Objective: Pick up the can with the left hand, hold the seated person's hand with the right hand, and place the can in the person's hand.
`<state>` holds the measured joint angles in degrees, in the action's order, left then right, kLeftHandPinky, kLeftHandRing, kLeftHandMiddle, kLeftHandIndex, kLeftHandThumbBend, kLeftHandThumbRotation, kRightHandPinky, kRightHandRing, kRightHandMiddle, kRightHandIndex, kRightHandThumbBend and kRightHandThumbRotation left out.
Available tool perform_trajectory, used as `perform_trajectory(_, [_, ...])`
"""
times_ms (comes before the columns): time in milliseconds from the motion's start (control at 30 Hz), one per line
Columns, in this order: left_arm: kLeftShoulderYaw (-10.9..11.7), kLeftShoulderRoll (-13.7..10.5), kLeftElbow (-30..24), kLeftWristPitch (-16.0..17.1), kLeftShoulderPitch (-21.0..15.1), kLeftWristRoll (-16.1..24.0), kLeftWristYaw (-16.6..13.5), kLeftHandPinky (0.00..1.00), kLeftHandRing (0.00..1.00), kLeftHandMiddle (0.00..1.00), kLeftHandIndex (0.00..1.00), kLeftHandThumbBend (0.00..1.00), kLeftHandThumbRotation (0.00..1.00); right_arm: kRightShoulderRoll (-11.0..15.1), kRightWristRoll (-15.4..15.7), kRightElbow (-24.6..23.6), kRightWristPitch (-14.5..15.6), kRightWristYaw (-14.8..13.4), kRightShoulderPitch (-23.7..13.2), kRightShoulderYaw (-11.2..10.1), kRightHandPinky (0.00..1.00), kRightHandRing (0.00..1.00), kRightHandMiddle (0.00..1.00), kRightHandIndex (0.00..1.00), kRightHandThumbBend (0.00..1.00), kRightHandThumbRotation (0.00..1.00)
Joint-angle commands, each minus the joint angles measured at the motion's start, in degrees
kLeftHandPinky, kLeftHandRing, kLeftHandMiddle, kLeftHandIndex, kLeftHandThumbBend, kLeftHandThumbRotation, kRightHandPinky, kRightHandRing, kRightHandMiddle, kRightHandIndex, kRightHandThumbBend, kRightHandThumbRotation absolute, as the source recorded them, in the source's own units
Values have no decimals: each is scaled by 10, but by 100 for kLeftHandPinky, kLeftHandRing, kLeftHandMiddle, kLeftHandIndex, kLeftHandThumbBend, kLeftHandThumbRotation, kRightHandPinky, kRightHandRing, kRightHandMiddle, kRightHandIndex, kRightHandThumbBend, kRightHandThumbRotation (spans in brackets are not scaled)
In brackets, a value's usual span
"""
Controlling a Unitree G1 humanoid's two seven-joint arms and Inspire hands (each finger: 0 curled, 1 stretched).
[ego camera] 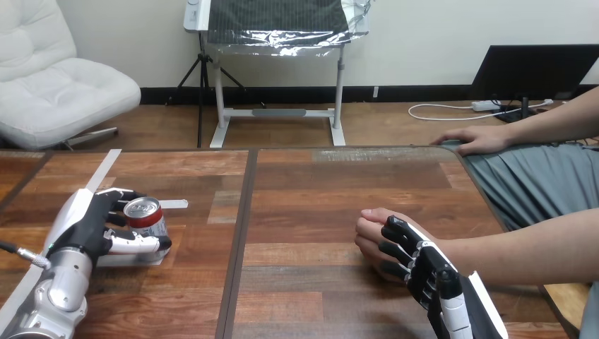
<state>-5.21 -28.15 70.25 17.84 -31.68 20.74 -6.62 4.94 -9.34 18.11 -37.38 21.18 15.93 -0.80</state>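
Lifting comes next: the left hand point(88, 222) is clamped round the upright can point(145, 217) on the bench point(318, 183). Raise it straight and level, then carry it to the person's hand point(371, 229). The right hand point(427, 272) lies over it; I cannot tell whether it grips.

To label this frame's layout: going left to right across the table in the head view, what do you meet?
Red can with a silver top in the curled left hand → the person's near hand, right hand curled over it → the person's far hand, flat at the table's far edge.
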Motion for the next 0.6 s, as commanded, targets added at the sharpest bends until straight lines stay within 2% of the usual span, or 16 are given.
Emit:
perform_trajectory(0, [-10,-3,-3,-2,-38,8,-15,68,74,76,74,76,8,4,-7,-29,-5,-2,-22,-5,84,89,90,89,97,100])
perform_trajectory(567, [-29,1,-1,-18,-43,16,-23,63,72,74,73,76,12,3,-5,-32,-3,-7,-20,-6,84,88,90,88,99,100])
